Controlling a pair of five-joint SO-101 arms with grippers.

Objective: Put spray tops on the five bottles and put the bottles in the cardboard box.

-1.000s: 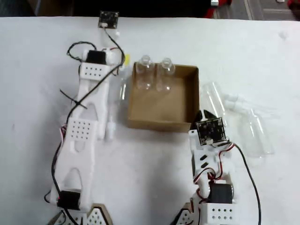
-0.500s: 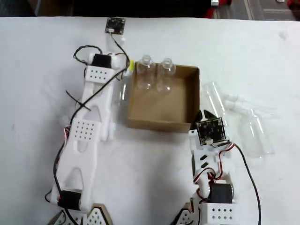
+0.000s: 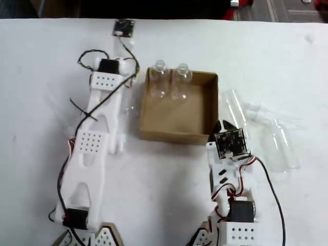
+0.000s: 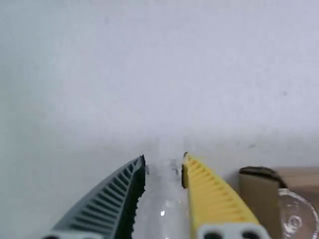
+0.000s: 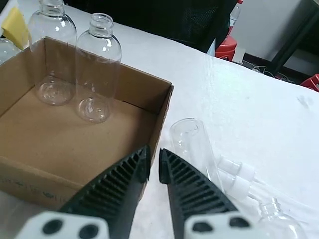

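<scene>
Pinching a clear bottle (image 4: 162,209) by its body just left of the cardboard box (image 3: 174,134), the left fingers (image 4: 214,204) are closed on it. The plastic looks light, stiff and slick, so the body seems the surest hold. The right fingers (image 5: 119,184), nearly shut on nothing, sit at the box's near right corner. Two uncapped bottles (image 3: 159,82) stand inside, while loose bottles (image 3: 279,146) and spray tops (image 3: 256,111) crowd the bench to the box's right.
</scene>
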